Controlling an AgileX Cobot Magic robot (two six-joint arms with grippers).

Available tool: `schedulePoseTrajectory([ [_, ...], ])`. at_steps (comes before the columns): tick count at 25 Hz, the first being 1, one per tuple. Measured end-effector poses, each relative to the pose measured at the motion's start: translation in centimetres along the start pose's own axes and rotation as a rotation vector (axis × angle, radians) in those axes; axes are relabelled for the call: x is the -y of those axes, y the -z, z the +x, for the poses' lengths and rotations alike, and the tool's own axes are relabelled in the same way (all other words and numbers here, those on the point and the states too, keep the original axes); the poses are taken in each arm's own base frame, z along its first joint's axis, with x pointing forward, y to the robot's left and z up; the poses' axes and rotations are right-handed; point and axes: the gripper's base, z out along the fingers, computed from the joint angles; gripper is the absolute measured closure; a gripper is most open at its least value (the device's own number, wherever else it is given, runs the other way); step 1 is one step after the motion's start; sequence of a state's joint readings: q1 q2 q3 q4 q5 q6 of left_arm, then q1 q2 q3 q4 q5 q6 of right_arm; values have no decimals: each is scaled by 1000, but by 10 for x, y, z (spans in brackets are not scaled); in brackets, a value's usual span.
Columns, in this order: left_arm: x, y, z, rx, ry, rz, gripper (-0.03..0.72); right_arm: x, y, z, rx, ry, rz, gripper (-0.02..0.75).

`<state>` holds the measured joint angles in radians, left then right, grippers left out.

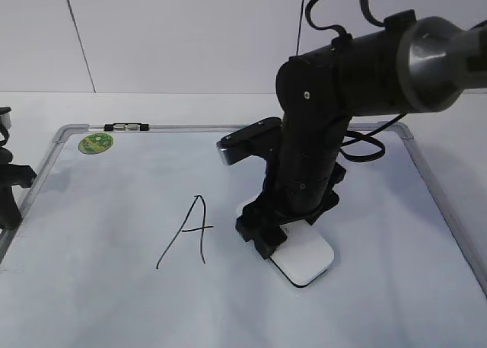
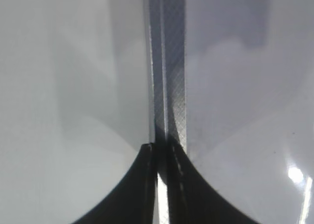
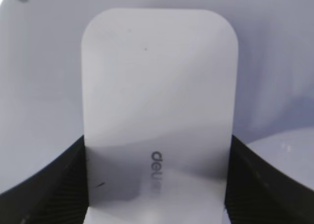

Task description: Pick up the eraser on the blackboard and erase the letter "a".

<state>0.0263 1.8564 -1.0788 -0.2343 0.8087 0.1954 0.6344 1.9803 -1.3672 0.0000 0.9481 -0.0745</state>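
The white eraser (image 1: 308, 260) lies flat on the blackboard (image 1: 114, 302), a white board with a grey frame, right of centre. My right gripper (image 1: 283, 228) reaches down onto the eraser's far-left end and is shut on it. In the right wrist view the eraser (image 3: 157, 87) fills the space between the two black jaws (image 3: 157, 185), which touch its long sides. The lowercase letter "a" shows in no view. My left gripper (image 1: 11, 197) is shut and empty at the board's left edge, over the grey frame (image 2: 169, 62).
A tall capital "A" (image 1: 190, 230) in black marker stands left of the eraser. A round green sticker (image 1: 96, 142) sits in the board's far left corner, with a small black clip (image 1: 127, 126) on the top frame. A white wall stands behind.
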Motion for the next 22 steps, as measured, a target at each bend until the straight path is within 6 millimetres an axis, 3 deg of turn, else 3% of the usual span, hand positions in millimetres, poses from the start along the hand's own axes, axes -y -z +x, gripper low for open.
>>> schedulePoseTrajectory([
  [3, 0, 0, 0, 0, 0, 0, 671, -10, 1, 1, -1, 21, -8, 182],
  [8, 0, 0, 0, 0, 0, 0, 671, -8, 1, 2, -4, 22, 9, 182],
  [12, 0, 0, 0, 1, 0, 0, 671, 8, 1, 4, -6, -36, 8, 182],
  [19, 0, 0, 0, 2, 0, 0, 671, 67, 3, 18, -15, -198, 50, 181],
  [22, 0, 0, 0, 2, 0, 0, 671, 75, 5, 21, -15, -218, 64, 182],
])
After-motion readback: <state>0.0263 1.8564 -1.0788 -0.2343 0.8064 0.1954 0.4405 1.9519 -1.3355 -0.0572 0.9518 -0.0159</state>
